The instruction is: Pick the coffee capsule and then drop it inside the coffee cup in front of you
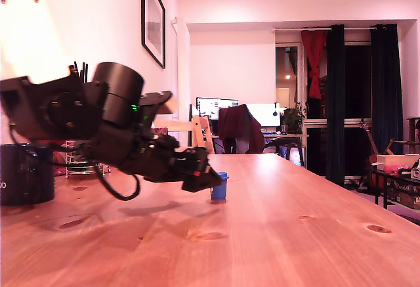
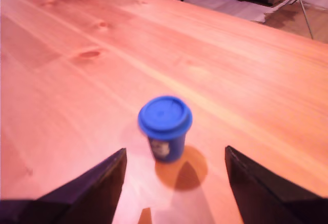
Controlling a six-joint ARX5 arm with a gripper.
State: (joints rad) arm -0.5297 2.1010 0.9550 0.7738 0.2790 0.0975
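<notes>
Blue capsule upright on the wooden worktop, end effector just short of it.

The coffee capsule (image 2: 165, 127) stands alone on the worktop (image 2: 246, 70); the end effector (image 2: 174, 175) hovers beside it, partly open and gripping nothing, with a black mug (image 1: 26, 172) at the exterior view's left.

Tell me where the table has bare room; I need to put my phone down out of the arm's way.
Free: the wide bare table on the exterior view's right of the capsule, out to its edge. Crowded: the exterior view's left, where the open end effector reaches the capsule and the cup stands.
</notes>
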